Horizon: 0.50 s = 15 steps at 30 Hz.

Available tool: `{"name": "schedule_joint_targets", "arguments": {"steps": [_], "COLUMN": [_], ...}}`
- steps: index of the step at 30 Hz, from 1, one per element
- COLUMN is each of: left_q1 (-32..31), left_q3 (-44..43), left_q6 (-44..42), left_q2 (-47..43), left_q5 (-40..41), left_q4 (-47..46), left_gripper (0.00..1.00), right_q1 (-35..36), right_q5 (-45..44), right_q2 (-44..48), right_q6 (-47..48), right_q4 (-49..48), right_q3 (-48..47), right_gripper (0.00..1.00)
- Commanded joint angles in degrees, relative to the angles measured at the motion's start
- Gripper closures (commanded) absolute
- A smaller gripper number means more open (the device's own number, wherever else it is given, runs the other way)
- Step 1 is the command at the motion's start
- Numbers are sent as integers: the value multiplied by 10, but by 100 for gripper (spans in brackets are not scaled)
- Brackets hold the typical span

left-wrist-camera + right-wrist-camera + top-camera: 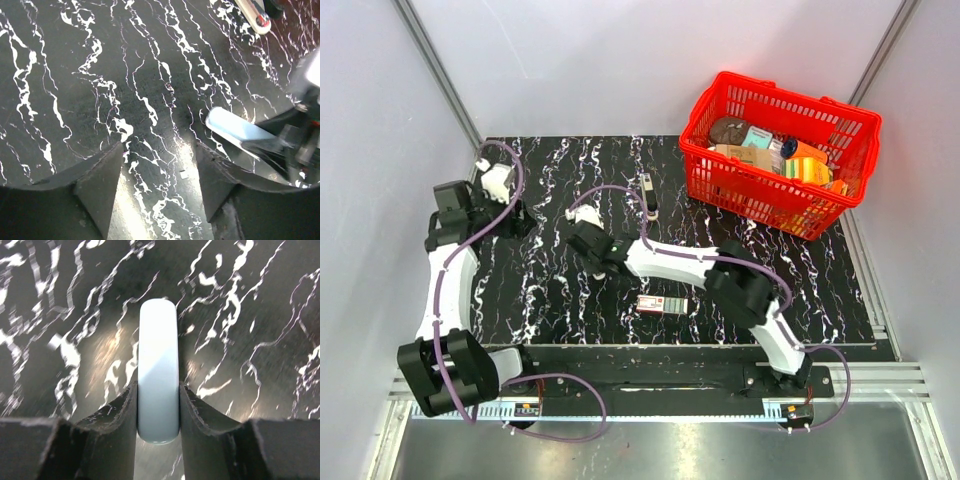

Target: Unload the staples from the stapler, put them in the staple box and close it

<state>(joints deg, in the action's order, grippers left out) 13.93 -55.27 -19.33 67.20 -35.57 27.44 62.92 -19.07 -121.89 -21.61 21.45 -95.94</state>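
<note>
- Counter (820, 290): black slab with white marble veining. It carries every item below.
- Red plastic mesh basket (750, 185): stands at the far right corner, filled with assorted packages, well apart from the work.
- Right arm (680, 262): reaches leftward across the middle of the counter. The right jaws are closed to a narrow gap and clamp the stapler by its two long sides.
- Left arm (445, 290): bent along the left edge. The left jaws stand wide apart with nothing between them and point toward the stapler's free end.
- Small light-blue oblong plastic stapler (157, 350): held in the right jaws left of the counter's centre. Its rounded end projects forward of the fingertips. Whether it touches the counter cannot be told.
  - Handling, as a judgement: it is probably light and rigid. The smooth shell may slip or pivot under a sideways pull.
  - The rear-half grip looks sound, since it leaves the projecting end free for the left jaws to take hold of.
- Small red-and-white box (662, 304): lies flat near the front centre, apart from both arms.
- Slim black-and-silver object (648, 195): lies farther back, near the centre.
</note>
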Motion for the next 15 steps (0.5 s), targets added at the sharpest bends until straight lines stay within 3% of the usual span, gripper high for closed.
{"name": "schedule_joint_targets", "arguments": {"steps": [1,6,7,9,15], "left_q1": [26,32,34,38,57], "left_q3": [-49,-47,-47,-49,-59], "left_q6": [62,82,88,100,122], "left_q2": [13,0,-1,-3,-17], "left_q5": [-45,-46,-48,-49,-59], "left_q4": [34,37,35,38,48], "left_gripper": [33,30,14,1,1], "right_q1": [-21,-25,-27,-31,-33], "right_q5": [-61,-87,-86,-78,-40], "right_q2": [-70,-157,-178,-217,-331], "right_q6": [32,49,49,45,19], "right_q4": [-15,-9,-6,12,101], "right_q3": [-113,-228,-255,-311,-502], "right_gripper": [100,100,100,100,100]}}
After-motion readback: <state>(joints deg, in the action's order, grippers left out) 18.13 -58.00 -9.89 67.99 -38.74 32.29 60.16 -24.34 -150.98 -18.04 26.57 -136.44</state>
